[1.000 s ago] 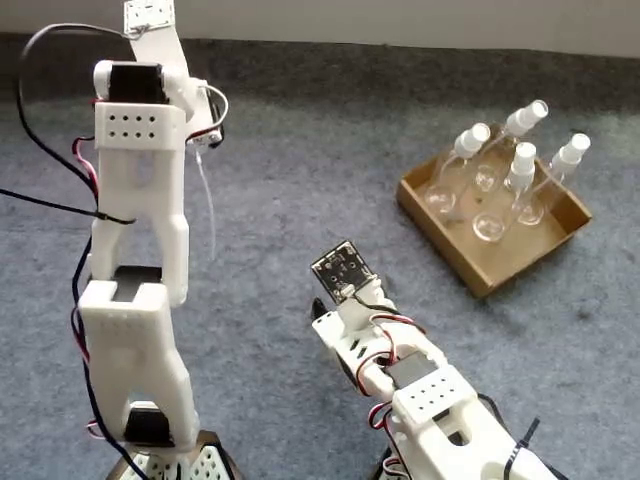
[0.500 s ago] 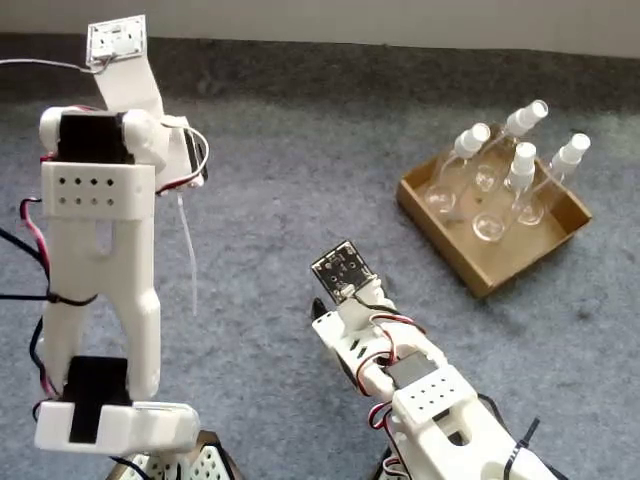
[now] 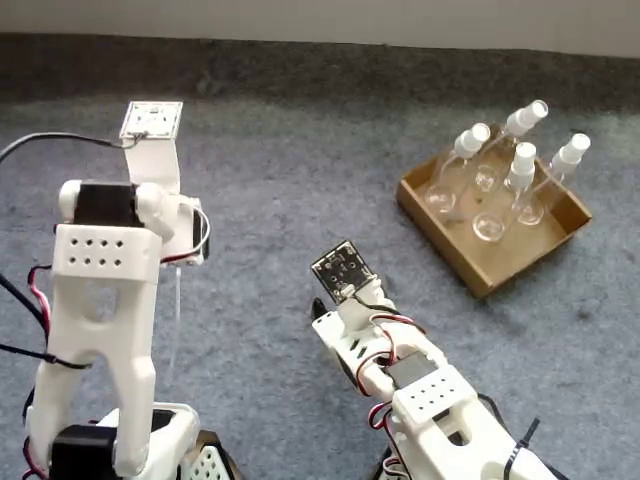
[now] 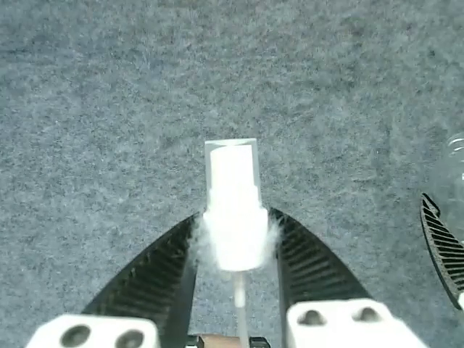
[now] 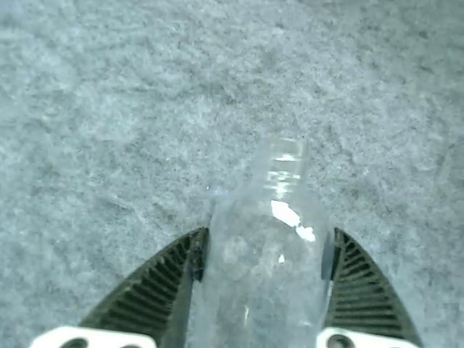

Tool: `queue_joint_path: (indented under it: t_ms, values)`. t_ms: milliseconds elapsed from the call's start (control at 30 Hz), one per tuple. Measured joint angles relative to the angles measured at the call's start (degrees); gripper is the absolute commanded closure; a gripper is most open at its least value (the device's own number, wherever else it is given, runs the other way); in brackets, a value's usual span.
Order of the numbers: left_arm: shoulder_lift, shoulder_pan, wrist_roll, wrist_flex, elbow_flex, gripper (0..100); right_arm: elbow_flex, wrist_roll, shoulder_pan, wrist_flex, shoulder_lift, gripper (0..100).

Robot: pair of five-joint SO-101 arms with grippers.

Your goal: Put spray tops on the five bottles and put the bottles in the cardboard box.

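Looking down in the high view, the cardboard box (image 3: 440,237) sits at the far right on the grey carpet (image 3: 300,150) and holds four capped bottles (image 3: 470,145). The left arm (image 3: 100,300) stands at the near left with a thin dip tube (image 3: 177,320) hanging beneath it, and the right arm (image 3: 420,385) lies near the centre.

In the left wrist view, the left gripper (image 4: 233,221) pinches a white spray top (image 4: 232,174) by its collar, above the carpet.

In the right wrist view, the right gripper (image 5: 268,235) clamps an uncapped clear bottle (image 5: 279,188), its neck pointing away.
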State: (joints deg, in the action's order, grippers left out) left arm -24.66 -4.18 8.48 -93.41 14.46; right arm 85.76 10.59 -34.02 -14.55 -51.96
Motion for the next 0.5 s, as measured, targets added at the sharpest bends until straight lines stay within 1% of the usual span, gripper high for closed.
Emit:
queue_joint_path:
  t_ms: [167,367,400,500]
  values:
    - [-6.7,-0.2,0.0,7.4,12.6,99,0.0,0.0,0.0,0.0,0.0,79.6]
    - [-15.6,-4.7,-0.4,16.2,25.7,99,0.0,0.0,0.0,0.0,0.0,79.6]
    - [-16.9,-5.1,-1.2,17.6,27.3,99,0.0,0.0,-0.1,0.0,0.0,79.6]
    - [-19.3,-5.4,-7.3,21.1,32.5,99,0.0,0.0,-0.3,0.0,0.0,79.6]
